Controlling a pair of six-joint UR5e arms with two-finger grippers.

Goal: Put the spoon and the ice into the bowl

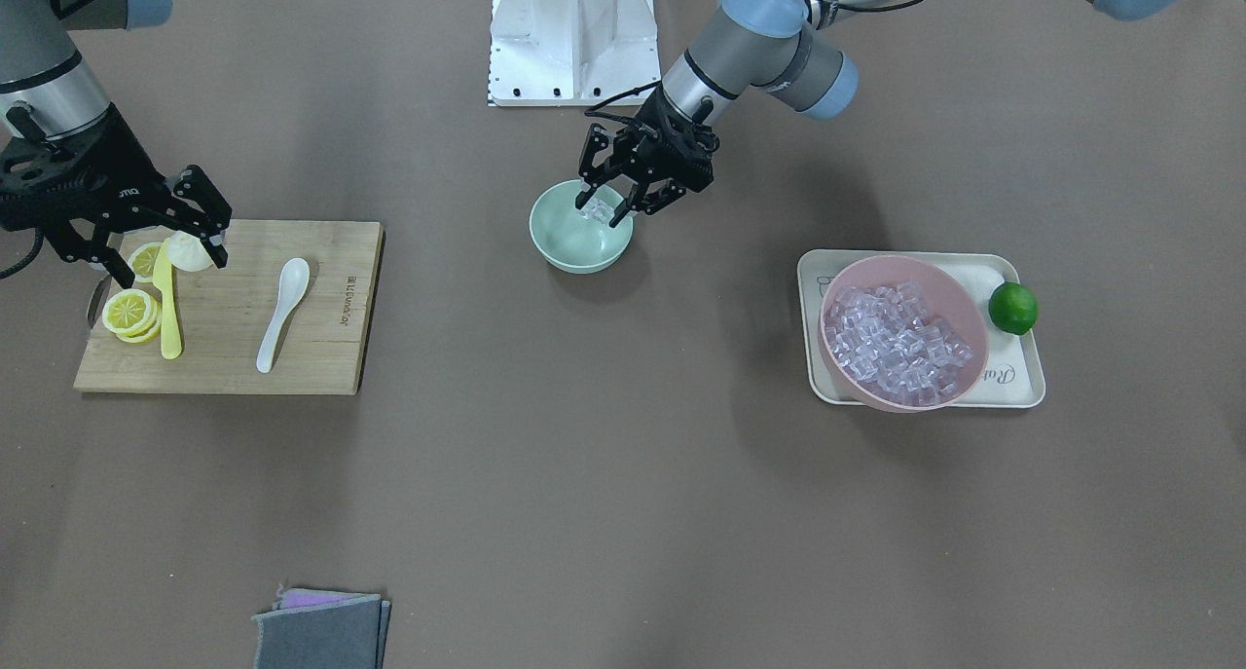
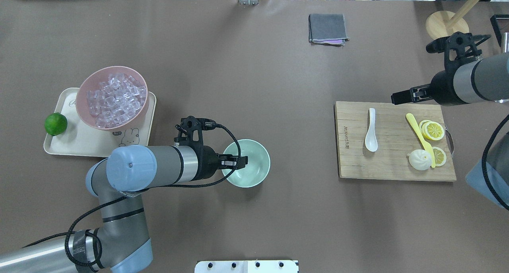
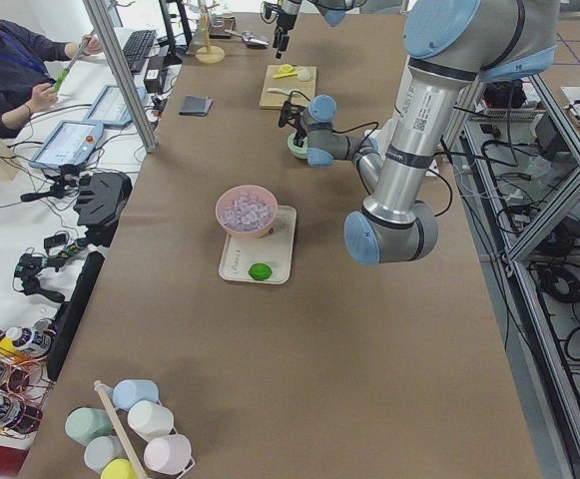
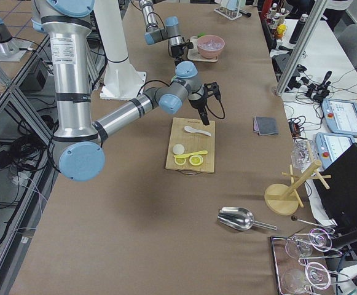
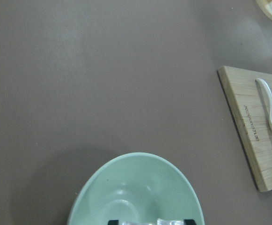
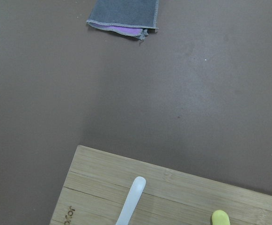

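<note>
The mint-green bowl [image 1: 581, 247] stands mid-table. My left gripper [image 1: 600, 211] hangs just over its near rim, fingers partly closed on a clear clump of ice [image 5: 166, 221] held above the bowl's inside [image 5: 136, 187]. More ice [image 1: 900, 343] fills the pink bowl [image 2: 85, 86]. The white spoon [image 1: 282, 311] lies on the wooden cutting board [image 1: 321, 362], also seen in the overhead view [image 2: 371, 130]. My right gripper [image 1: 172, 265] is open and empty, raised over the board's end by the lemon slices, apart from the spoon.
On the board lie a yellow plastic knife [image 1: 168, 299], lemon slices [image 1: 129, 312] and a white bun [image 1: 190, 252]. The pink bowl sits on a cream tray [image 1: 1017, 382] with a lime [image 1: 1012, 308]. A folded grey cloth [image 1: 321, 630] lies near the table's far edge.
</note>
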